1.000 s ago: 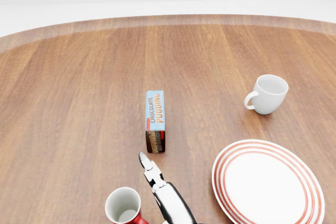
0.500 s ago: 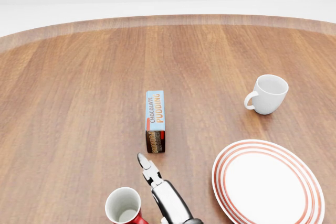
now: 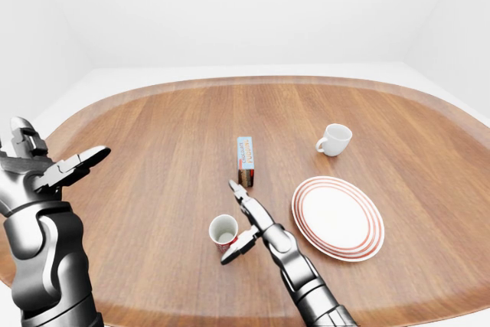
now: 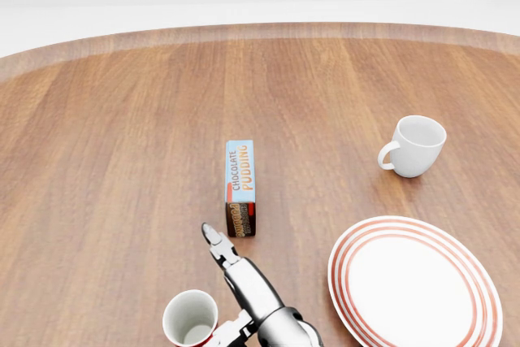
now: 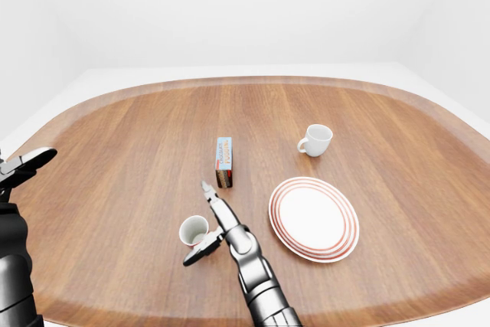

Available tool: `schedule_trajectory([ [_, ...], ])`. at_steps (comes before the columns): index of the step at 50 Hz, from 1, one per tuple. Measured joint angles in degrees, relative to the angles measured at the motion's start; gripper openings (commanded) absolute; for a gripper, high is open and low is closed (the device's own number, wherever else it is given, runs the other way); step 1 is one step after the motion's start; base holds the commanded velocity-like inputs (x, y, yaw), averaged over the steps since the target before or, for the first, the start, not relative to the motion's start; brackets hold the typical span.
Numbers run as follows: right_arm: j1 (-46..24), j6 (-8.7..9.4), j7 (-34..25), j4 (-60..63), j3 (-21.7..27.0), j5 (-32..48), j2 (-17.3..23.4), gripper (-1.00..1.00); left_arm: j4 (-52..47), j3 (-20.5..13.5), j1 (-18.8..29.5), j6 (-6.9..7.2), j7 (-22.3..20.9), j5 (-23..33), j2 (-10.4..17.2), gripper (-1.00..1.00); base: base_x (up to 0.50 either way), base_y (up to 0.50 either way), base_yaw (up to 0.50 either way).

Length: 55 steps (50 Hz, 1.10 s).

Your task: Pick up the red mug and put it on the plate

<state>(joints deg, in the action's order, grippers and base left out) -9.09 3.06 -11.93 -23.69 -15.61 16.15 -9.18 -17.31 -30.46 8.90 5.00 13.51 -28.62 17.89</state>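
In the head view, the right hand (image 4: 223,294) had pushed further up and to the left than half a second before, its long finger (image 4: 216,243) now reaching just short of the box (image 4: 241,186) while a lower finger spread under the mug (image 4: 191,320). The table's things themselves had not shifted. The fingers stood spread apart, gripping nothing; the red mug stood upright just left of them, its white interior showing, and whether they touched it could not be told. One mug, one cup (image 4: 415,145), one plate (image 4: 414,282) and one box lay on the table (image 4: 122,160). The cup, white and glossy with its handle to the left, sat well right of the fingers; the round white plate with red rings lay to their right.

In the left-eye view, the left hand (image 3: 57,166) hung raised at the left edge, its metal fingers (image 3: 86,158) parted and empty, well apart from everything on the oval wooden table. The lower right finger sat at the mug's lower right side.

In the right-eye view, the narrow cardboard box stood on a narrow side just above the right fingertip, labelled face upward.
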Motion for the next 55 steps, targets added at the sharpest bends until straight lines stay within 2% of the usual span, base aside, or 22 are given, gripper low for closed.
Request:
schedule_trajectory([
  [6, -1.8, -1.66, -0.6, -4.8, 1.4, -0.5, -0.6, 1.0, 0.1, 0.0, 0.0, 0.0, 0.0, 0.0, 0.0, 1.0, 0.0, 0.0, 0.0],
  [19, -4.3, -3.48, -1.7, -11.8, 3.2, -1.3, -1.3, 1.0, 0.5, 0.2, 0.0, 0.0, -0.1, 0.1, 0.0, 1.0, 0.0, 0.0, 0.0],
  [45, -7.8, -5.6, -4.6, -22.7, 5.3, -1.4, -1.7, 1.0, 0.7, 0.3, -0.1, 0.0, -0.2, 0.2, -0.2, 1.0, 0.0, 0.0, 0.0],
  [55, -9.5, -6.88, -4.0, -27.2, 6.2, -1.1, -1.9, 1.0, 0.6, 0.3, -0.1, 0.0, -0.2, 0.2, -0.2, 1.0, 0.0, 0.0, 0.0],
])
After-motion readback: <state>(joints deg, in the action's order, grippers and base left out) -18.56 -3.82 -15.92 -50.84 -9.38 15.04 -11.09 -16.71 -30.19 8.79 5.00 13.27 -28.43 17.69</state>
